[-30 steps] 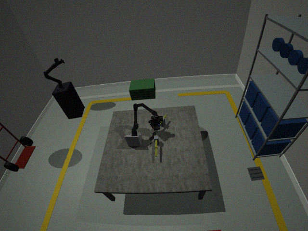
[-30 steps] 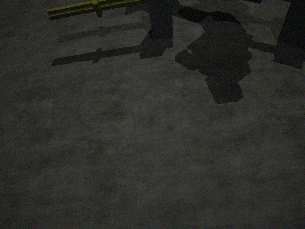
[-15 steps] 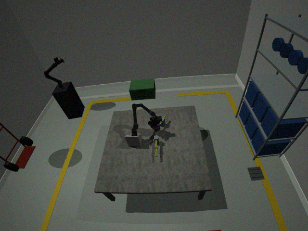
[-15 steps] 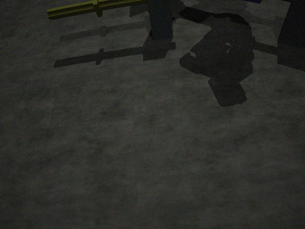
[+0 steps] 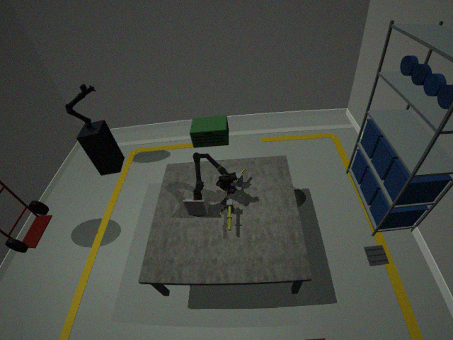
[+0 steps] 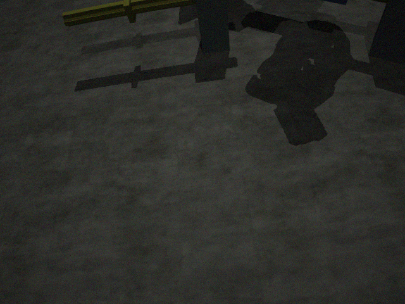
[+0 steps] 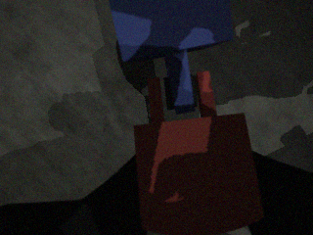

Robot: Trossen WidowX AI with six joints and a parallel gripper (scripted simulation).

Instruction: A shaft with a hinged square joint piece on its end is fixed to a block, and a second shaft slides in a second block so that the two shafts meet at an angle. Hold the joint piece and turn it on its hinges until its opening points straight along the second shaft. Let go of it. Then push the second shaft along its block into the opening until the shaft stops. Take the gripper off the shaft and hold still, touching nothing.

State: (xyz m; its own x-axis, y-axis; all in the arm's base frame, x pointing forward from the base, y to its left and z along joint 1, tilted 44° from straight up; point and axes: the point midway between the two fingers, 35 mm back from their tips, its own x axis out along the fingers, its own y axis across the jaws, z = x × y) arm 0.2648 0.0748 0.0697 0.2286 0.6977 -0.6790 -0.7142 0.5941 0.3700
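In the wrist view a red joint piece has two prongs around the narrow end of a blue hinge part. My gripper is shut on the red piece, with dark fingers on either side of it. Its opening is not visible. The first shaft, yellow, runs from its block at the back. The second shaft, also yellow with a collar, sits in its pale block, in front of my gripper. Its tip is not clearly visible.
The arm's base stands left of the second block on the table. Beyond the table are a shelf rack at the right, a green crate behind, and another arm on a black pedestal at the left.
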